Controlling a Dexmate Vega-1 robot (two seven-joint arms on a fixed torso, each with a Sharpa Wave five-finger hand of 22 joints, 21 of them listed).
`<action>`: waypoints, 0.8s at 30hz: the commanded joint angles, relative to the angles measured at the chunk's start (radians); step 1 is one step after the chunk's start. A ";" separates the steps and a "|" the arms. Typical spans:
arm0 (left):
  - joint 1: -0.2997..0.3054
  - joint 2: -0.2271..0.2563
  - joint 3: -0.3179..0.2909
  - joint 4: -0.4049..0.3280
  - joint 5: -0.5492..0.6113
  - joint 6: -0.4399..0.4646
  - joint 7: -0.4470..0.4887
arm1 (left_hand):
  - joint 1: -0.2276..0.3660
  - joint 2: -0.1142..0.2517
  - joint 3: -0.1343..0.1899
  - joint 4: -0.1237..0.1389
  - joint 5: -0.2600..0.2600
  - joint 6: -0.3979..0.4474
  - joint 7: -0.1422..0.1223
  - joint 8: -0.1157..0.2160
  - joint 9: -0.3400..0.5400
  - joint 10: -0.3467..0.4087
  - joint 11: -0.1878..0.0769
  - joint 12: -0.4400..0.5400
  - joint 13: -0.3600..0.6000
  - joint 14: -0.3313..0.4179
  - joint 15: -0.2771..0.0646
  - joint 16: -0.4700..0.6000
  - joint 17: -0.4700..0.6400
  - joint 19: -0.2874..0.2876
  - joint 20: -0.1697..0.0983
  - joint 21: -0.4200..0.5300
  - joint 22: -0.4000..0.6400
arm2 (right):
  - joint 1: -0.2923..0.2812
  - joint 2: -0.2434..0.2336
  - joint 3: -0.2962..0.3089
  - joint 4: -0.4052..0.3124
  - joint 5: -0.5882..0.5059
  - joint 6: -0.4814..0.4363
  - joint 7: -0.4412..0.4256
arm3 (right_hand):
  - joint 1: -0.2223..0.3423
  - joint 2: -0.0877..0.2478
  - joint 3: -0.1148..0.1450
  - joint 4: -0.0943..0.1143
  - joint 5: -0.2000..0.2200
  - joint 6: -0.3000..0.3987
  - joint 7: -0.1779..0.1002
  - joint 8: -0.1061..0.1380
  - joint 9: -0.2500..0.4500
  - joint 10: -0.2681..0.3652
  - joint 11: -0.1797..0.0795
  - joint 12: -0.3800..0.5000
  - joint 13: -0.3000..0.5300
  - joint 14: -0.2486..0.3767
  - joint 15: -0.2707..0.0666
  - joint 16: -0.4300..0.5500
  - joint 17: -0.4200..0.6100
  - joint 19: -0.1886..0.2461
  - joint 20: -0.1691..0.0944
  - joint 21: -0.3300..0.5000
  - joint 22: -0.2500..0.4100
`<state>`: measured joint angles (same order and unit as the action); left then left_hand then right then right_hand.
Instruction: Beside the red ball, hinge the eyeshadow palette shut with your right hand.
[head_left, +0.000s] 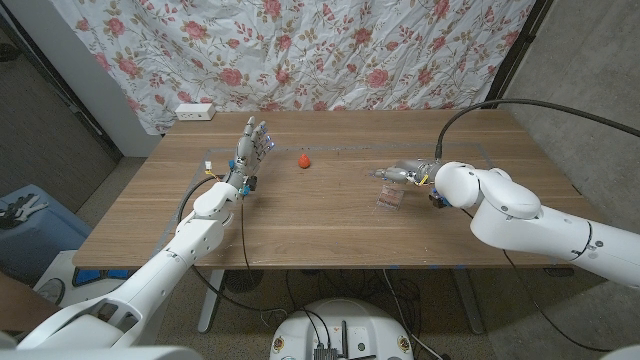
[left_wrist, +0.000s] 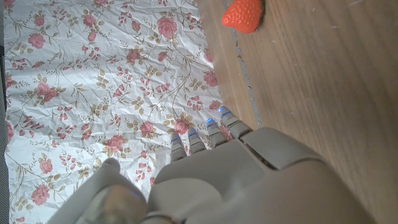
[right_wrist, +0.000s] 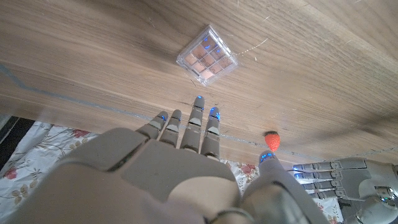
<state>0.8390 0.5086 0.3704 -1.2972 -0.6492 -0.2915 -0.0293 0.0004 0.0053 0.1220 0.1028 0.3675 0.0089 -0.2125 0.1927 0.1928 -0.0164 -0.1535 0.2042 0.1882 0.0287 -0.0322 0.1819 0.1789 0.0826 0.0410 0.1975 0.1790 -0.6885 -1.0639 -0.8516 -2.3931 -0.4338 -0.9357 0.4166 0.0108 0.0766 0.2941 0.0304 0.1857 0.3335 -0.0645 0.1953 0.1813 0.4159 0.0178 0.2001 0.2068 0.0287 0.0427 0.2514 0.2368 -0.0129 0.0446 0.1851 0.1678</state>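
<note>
The eyeshadow palette (head_left: 390, 197) lies on the wooden counter (head_left: 300, 220), at about 4 o'clock from the red ball (head_left: 304, 159) and well apart from it. In the right wrist view the palette (right_wrist: 206, 55) is a small clear square case holding a grid of pinkish-brown colour pans; whether its lid is up or down cannot be told.

The right robot hand (head_left: 408, 175) hangs at about 1 o'clock from the palette, near it, with its fingers (right_wrist: 196, 118) stretched out side by side and nothing in them; it grips nothing.

The left robot hand (head_left: 250, 148) stands upright with fingers apart and empty, at about 9 o'clock from the red ball. The left wrist view shows the ball (left_wrist: 242, 15) to be strawberry-shaped, lying on the counter near a flowered cloth (left_wrist: 93, 81) that hangs behind. A white power strip (head_left: 195, 111) lies at the counter's far left edge.
</note>
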 joint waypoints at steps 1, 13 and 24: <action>0.001 0.000 0.000 -0.002 0.000 0.001 0.001 | 0.005 0.010 0.009 -0.002 0.007 -0.002 -0.007 0.005 0.004 0.001 -0.007 0.005 0.004 0.004 -0.023 0.006 0.005 0.007 0.003 0.004 0.004 | -0.030 0.012 -0.022 -0.016 -0.063 -0.016 -0.014 | 0.007 0.014 0.003 0.005 0.005 -0.004 -0.001 -0.004 0.003 -0.007 -0.002 -0.001 0.003 -0.004 0.000 0.001 0.003 0.005 0.001 0.006 0.002; 0.001 0.000 0.000 -0.002 0.000 0.001 0.002 | 0.005 0.009 0.009 -0.002 0.007 -0.002 -0.007 0.005 0.004 0.000 -0.006 0.005 0.004 0.005 -0.023 0.007 0.005 0.007 0.002 0.004 0.004 | -0.079 0.027 -0.048 -0.012 -0.159 -0.009 -0.040 | 0.006 0.013 0.000 0.007 0.005 -0.026 -0.011 -0.010 0.003 -0.047 -0.008 -0.013 0.002 -0.008 -0.004 0.000 0.002 0.007 0.002 0.006 0.002; 0.000 0.000 0.000 -0.001 0.000 0.001 0.001 | 0.005 0.010 0.009 -0.002 0.007 -0.002 -0.007 0.005 0.004 0.000 -0.009 0.005 0.004 0.004 -0.022 0.006 0.005 0.007 0.003 0.004 0.004 | -0.158 0.038 -0.033 -0.004 -0.247 0.011 -0.087 | 0.011 0.013 -0.001 0.004 0.005 -0.040 -0.016 -0.011 0.002 -0.099 -0.010 -0.022 -0.001 -0.020 -0.012 -0.006 0.001 0.020 -0.009 0.010 0.002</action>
<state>0.8397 0.5088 0.3700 -1.2986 -0.6492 -0.2914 -0.0279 0.0004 0.0053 0.1219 0.1028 0.3675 0.0089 -0.2125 0.1927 0.1928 -0.0164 -0.1534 0.2042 0.1881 0.0287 -0.0322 0.1819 0.1789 0.0826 0.0410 0.1975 0.1790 -0.7778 -1.0377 -0.8912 -2.4039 -0.5979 -0.9410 0.3670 0.0108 0.0766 0.2899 0.0346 0.1857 0.2976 -0.0787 0.1878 0.1815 0.3238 0.0054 0.1808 0.2044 0.0130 0.0279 0.2466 0.2370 -0.0020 0.0338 0.1891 0.1678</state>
